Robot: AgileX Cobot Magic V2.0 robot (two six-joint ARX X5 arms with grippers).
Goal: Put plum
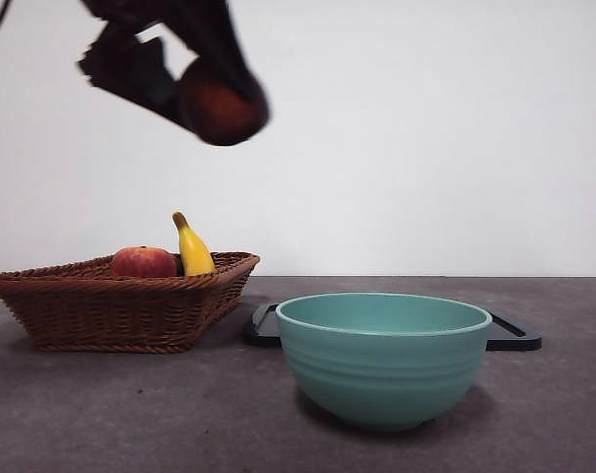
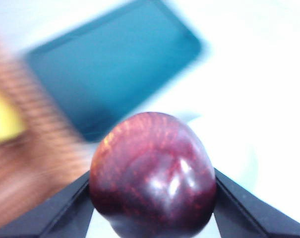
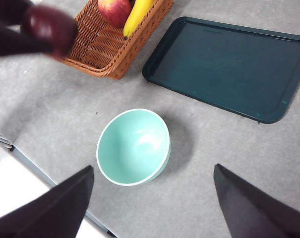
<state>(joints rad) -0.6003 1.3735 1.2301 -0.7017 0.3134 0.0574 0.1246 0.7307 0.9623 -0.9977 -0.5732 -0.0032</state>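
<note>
My left gripper [image 2: 152, 198] is shut on the plum [image 2: 152, 173], a smooth dark maroon fruit held between both black jaws. In the front view the plum [image 1: 222, 103] hangs high in the air, above the right edge of the wicker basket [image 1: 120, 301] and left of the teal bowl [image 1: 383, 355]. The right wrist view shows the same plum [image 3: 49, 27] near the basket [image 3: 110, 49]. My right gripper [image 3: 152, 198] is open, high above the bowl [image 3: 134, 147], with nothing between its jaws.
The basket holds a red apple-like fruit [image 1: 143, 262] and a yellow banana [image 1: 193, 246]. A dark flat tray [image 3: 226, 67] lies behind the bowl. The table's near edge [image 3: 40, 171] runs close to the bowl.
</note>
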